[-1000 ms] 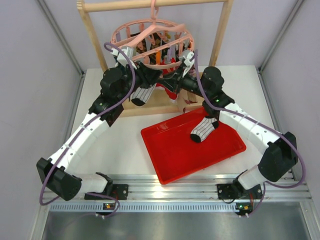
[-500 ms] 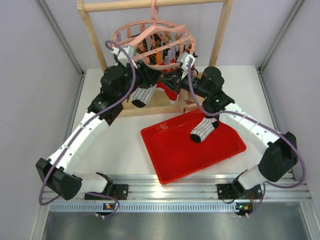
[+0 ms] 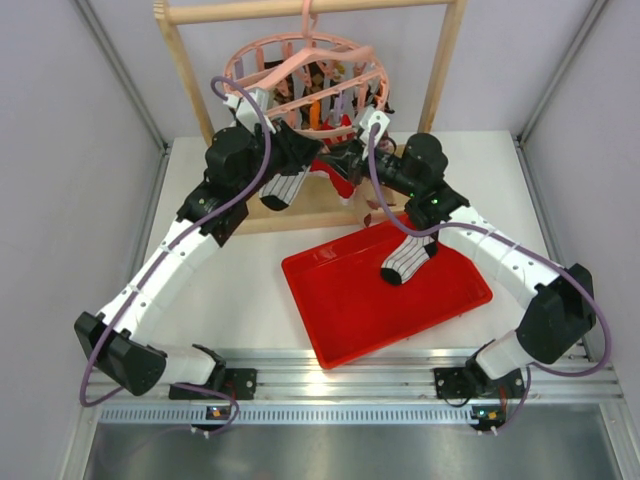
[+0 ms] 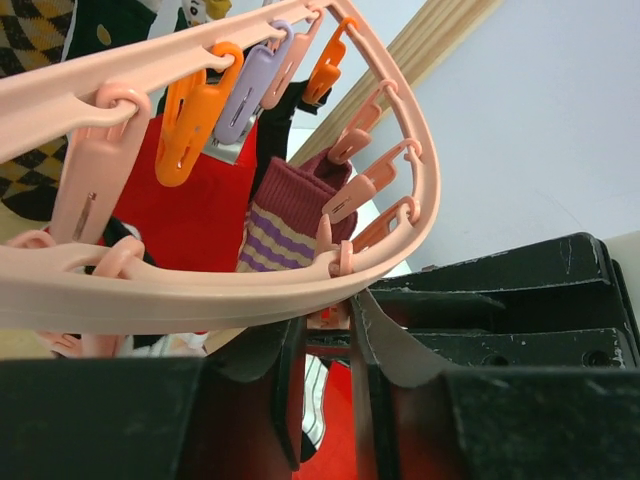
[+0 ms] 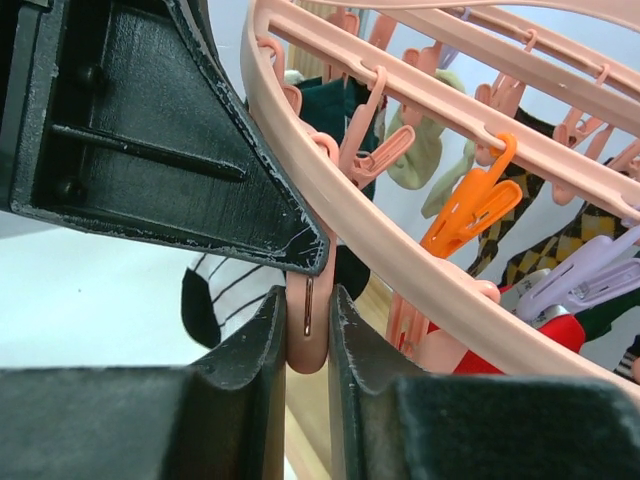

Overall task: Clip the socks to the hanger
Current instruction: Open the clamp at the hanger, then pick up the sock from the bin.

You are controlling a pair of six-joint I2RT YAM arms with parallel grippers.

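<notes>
1 sock (image 3: pixel 408 260) lies diag on tray (image 3: pixel 340 330); near-L to far-R.

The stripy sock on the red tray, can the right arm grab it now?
Probably not yet. The right pincer is shut on a pink plastic peg of the round pink clip hanger. Nothing covers the white pinstriped sock on the red plastic tray, so once it lets go, it likely could.
</notes>
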